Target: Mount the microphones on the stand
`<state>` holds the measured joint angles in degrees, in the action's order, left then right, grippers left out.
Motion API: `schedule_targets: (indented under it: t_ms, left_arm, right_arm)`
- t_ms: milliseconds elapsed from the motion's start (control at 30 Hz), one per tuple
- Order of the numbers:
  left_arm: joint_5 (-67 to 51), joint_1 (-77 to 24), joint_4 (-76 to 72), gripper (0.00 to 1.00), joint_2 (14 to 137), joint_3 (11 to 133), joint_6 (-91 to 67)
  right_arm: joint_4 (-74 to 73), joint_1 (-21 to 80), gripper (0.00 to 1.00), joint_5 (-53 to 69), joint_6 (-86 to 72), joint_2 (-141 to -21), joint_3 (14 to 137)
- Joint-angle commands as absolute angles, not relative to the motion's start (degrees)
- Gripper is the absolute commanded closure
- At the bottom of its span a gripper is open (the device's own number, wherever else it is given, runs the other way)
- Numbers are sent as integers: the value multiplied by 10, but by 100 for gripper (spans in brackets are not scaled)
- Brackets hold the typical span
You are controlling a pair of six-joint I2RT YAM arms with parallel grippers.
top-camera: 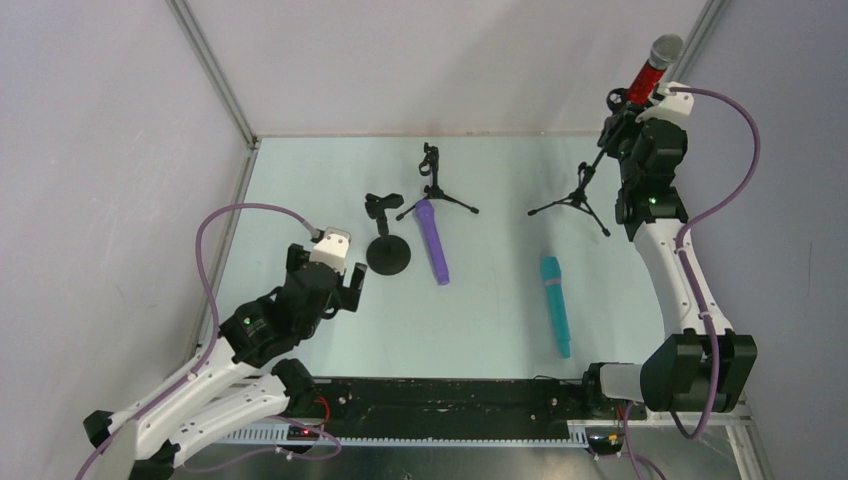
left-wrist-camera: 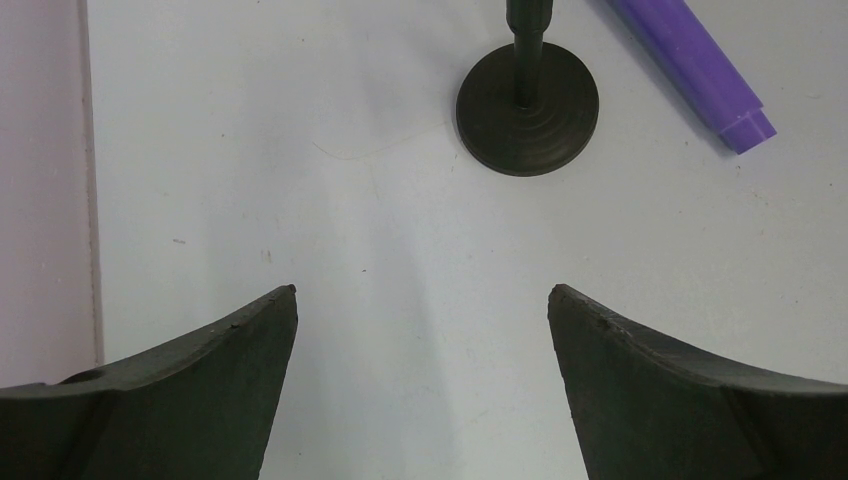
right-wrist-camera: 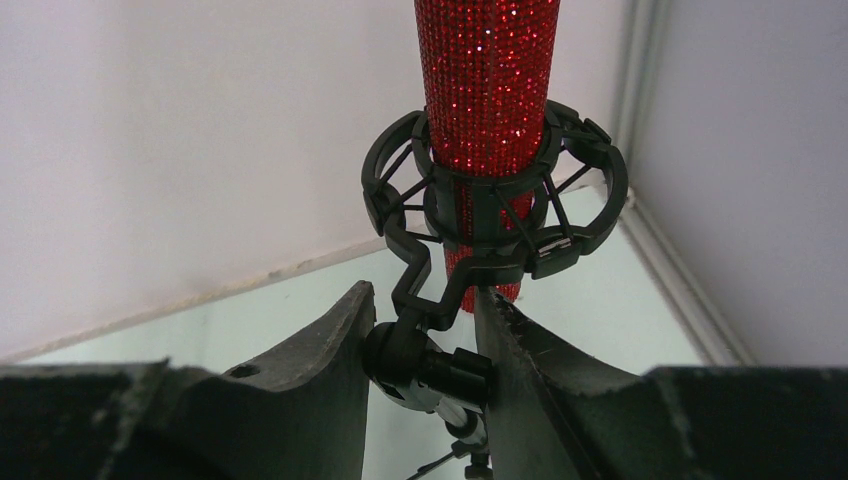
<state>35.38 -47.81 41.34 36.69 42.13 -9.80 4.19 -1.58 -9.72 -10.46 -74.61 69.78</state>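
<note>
Broadly, the pale green worktop [top-camera: 480, 330] carries three stands and two loose microphones. The tall tripod stand [top-camera: 577, 196] at the right back is the largest piece. Its shock mount [right-wrist-camera: 490, 205] rings the glittery red microphone [right-wrist-camera: 487, 80], which points up toward the corner with its silver mesh head on top. The right gripper [right-wrist-camera: 425, 330] is closed tight on the stand's swivel joint just under the mount, not on the microphone. With the microphone seated, the stand looks light and top-heavy, so it probably tips easily if released carelessly.

The teal microphone [top-camera: 556, 304] lies flat right of centre, well apart from any stand. The purple microphone [top-camera: 433, 242] lies with its head at the feet of the short tripod stand [top-camera: 437, 186] and its barrel just beside the round-base stand [top-camera: 387, 250]. Both are smooth, one-colour, tapered sticks, likely rigid plastic, light and a little slippery. Being round, they may roll. A hold across the middle of the barrel, near the balance point, seems best, leaving the tail free to slide into a clip. The red one's glittery skin should give more bite.

The left gripper [left-wrist-camera: 420, 295] hangs wide open and empty above bare worktop, near the round base.
</note>
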Motion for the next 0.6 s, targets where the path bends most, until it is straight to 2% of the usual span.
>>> schedule_targets:
  t_ms: [0, 567]
  left_arm:
    - [358, -476, 412, 2, 361, 444, -87]
    - [358, -476, 412, 2, 362, 444, -87]
  right_arm:
    - [172, -38, 100, -144, -101, -748, 732]
    - [242, -70, 100, -205, -35, -831, 720]
